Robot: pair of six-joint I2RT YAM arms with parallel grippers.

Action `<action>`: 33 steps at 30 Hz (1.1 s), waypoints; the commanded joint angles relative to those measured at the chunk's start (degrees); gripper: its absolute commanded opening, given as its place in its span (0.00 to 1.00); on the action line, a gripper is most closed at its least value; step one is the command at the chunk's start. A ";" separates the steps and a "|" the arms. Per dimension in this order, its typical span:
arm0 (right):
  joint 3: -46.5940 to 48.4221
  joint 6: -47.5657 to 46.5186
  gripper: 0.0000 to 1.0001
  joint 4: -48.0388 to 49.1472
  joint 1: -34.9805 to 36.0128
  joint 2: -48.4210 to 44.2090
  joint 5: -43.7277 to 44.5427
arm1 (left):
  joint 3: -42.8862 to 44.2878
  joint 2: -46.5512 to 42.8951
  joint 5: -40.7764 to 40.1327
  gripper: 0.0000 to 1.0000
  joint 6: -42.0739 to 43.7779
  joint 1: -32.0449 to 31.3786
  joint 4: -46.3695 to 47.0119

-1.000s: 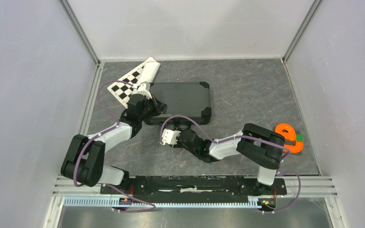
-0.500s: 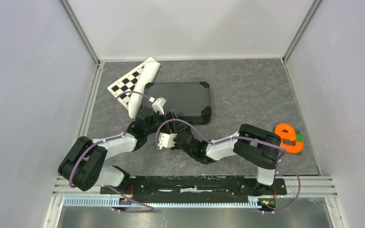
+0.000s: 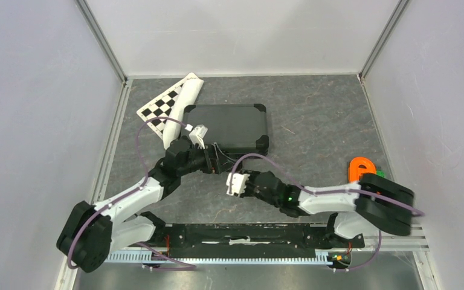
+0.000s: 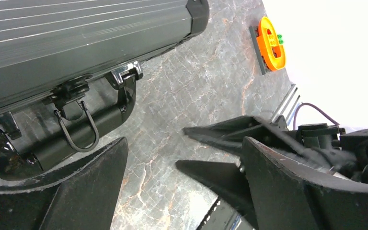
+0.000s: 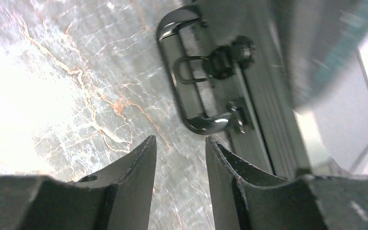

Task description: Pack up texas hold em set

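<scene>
- Reaching out low from its base, my left arm stretches toward the middle of the table [image 3: 320, 115]. The left gripper [image 3: 215, 163] points right along the near side of the case [image 3: 229, 124].
- Its jaws stand wide apart, released, with nothing between them. In the left wrist view the gap of the left gripper [image 4: 183, 143] shows the right gripper's fingertips over the table.
- The handle [image 4: 91, 124] lies just beside one finger; I cannot tell whether they touch.
- My right arm lies long and flat across the front, elbow far right. The right gripper [image 3: 225, 176] aims left at the same near side, close to the left one.
- Its fingers [image 5: 134, 167] stand narrowly apart and hold nothing; the handle [image 5: 191, 86] is just beyond them.
- The case lies shut and flat at the table's middle, so its contents are hidden.
- The right wrist view is blurred along the case's edge [image 5: 263, 120].
- The checkered board [image 3: 160, 106] curls at the case's far left corner.
- My right elbow covers part of the orange object [image 3: 361, 165] at the right edge.
</scene>
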 commanded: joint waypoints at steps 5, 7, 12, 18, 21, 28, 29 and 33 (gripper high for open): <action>-11.17 10.31 0.49 0.49 -1.10 -19.34 0.73 | 4.91 -5.62 -4.42 0.90 1.19 -0.10 -19.42; -13.10 11.92 0.50 1.09 -1.63 -22.60 0.18 | 5.16 -8.53 -7.27 0.88 1.80 -0.20 -23.50; -15.26 15.11 0.50 0.86 -4.61 -27.46 -2.04 | 8.02 -11.85 -10.28 0.89 4.17 -0.18 -31.14; -12.98 17.80 0.50 -3.25 -9.67 -29.39 -5.39 | 8.09 -10.76 -10.87 0.74 4.58 -0.20 -30.51; -12.23 19.90 0.51 -4.39 -13.68 -30.24 -7.44 | 8.99 -10.13 -11.20 0.68 4.72 -0.19 -31.34; -7.00 25.33 0.50 -8.12 -22.45 -29.34 -11.44 | 7.49 -8.93 -15.89 0.31 3.82 -2.78 -29.50; -5.58 25.90 0.50 -9.30 -23.36 -28.56 -11.74 | 7.23 -8.84 -16.45 0.25 3.35 -3.24 -28.84; -0.81 29.03 0.50 -11.44 -26.80 -25.61 -12.84 | 6.43 -8.21 -19.16 0.30 2.09 -5.06 -27.59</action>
